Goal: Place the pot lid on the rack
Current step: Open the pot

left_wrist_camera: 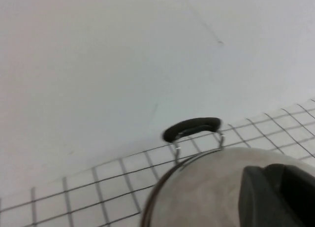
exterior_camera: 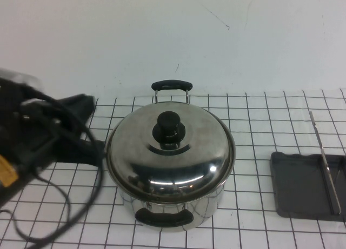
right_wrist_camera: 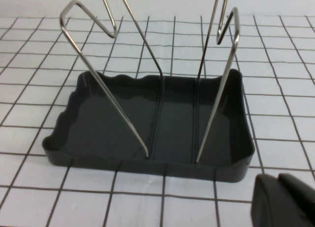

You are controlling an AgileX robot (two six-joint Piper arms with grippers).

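The pot lid (exterior_camera: 178,157), a shiny steel dome with a black knob (exterior_camera: 168,129), sits on the steel pot (exterior_camera: 173,208) at the table's middle. My left gripper (exterior_camera: 85,104) is at the left, a short way from the lid and level with its far edge. In the left wrist view the left gripper (left_wrist_camera: 269,172) hangs shut and empty beside the lid (left_wrist_camera: 206,187). The rack (exterior_camera: 300,189), a dark grey tray with a wire bar (exterior_camera: 326,165), lies at the right. My right gripper (right_wrist_camera: 278,181) is shut and empty just beside the rack (right_wrist_camera: 98,123); it is out of the high view.
The pot's far black handle (exterior_camera: 171,86) shows behind the lid, also in the left wrist view (left_wrist_camera: 192,129); the near handle (exterior_camera: 164,218) faces me. Black cables (exterior_camera: 65,206) trail from the left arm across the gridded table. A white wall stands behind.
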